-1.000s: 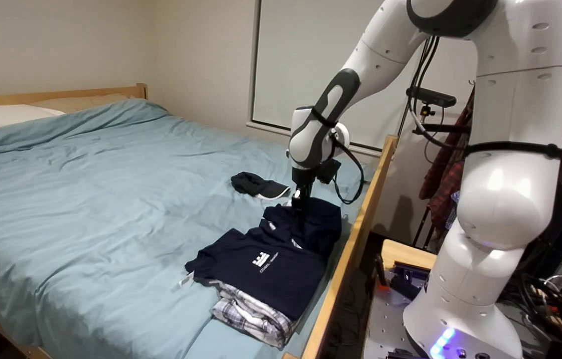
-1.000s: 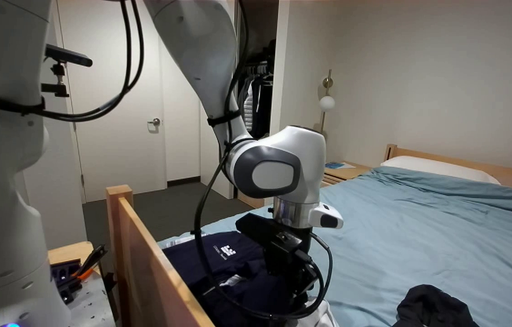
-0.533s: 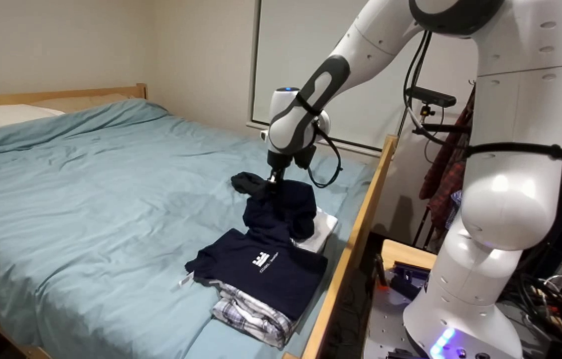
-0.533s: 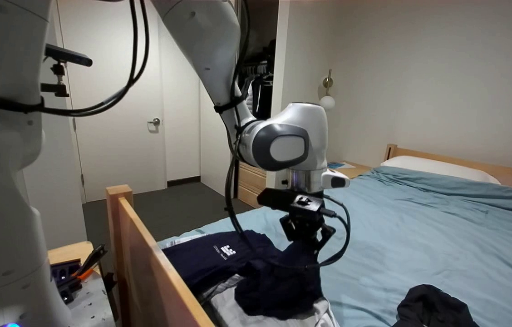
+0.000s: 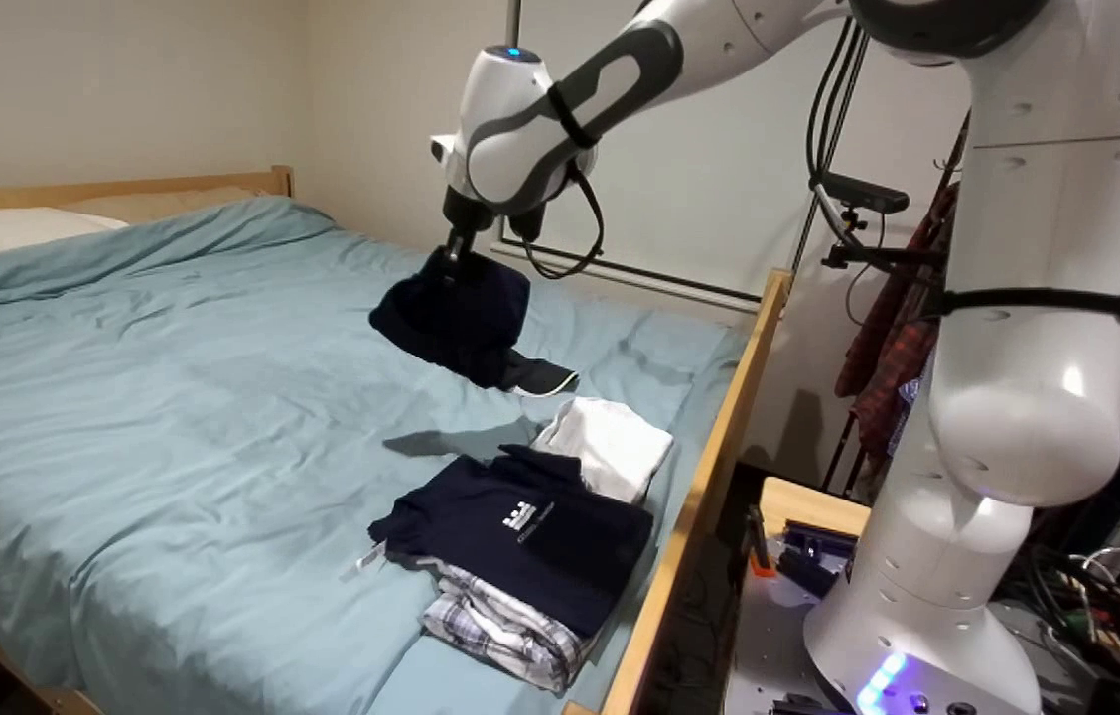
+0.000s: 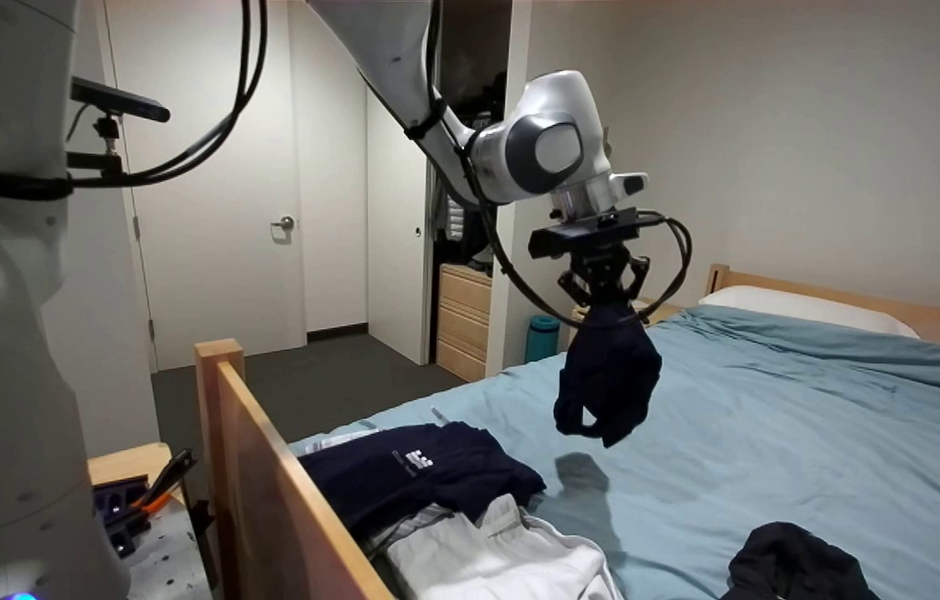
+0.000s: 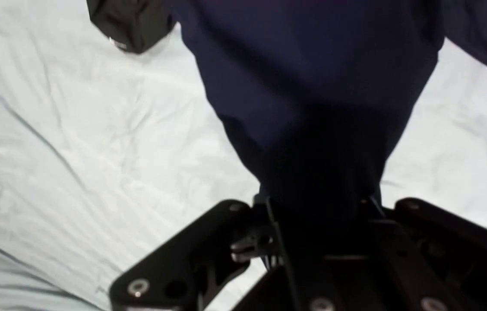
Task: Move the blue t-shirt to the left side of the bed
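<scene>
Holding the blue t-shirt [image 6: 610,371] by one bunched end in the gripper [image 6: 606,296], I have it hanging clear above the bed surface [image 5: 203,427], apart from the folded shirt with white print [image 5: 550,558] and the white garment [image 5: 610,442]. The black cap [image 5: 540,376] shows partly hidden behind the cloth in an exterior view, so I'd clear it before lowering. This looks like the carry: I should travel slowly so the cloth doesn't swing, lower until its bottom edge touches, then draw sideways while letting go, so it spreads instead of heaping. Whose left is meant, I can't tell.
</scene>
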You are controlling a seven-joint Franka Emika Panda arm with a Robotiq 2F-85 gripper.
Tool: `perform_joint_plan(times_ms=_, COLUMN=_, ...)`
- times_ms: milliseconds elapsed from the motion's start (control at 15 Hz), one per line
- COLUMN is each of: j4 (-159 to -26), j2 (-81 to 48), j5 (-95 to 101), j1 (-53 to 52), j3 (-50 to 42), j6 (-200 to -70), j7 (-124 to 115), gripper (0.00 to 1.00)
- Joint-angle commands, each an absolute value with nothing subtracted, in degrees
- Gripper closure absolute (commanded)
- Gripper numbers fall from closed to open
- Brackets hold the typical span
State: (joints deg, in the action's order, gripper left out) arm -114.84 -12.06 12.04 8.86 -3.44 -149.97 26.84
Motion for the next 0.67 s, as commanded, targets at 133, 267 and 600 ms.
perform_joint_plan(times_ms=133, j4=-101.47, j2=-18.99, j5=5.50, j1=6.30, j3=3.88, j6=-144.40, j7=36.99, gripper=0.91)
perform_joint_plan(times_ms=267, j4=-97.47, j2=-22.23, j5=0.13, j1=6.50, j3=7.33, j6=-143.49, j7=40.43, gripper=0.91)
perform_joint_plan(times_ms=600, j4=-89.84, j2=-29.90, j5=-8.45, j1=9.50, j3=9.80, j6=-131.15, j7=44.49, gripper=0.91)
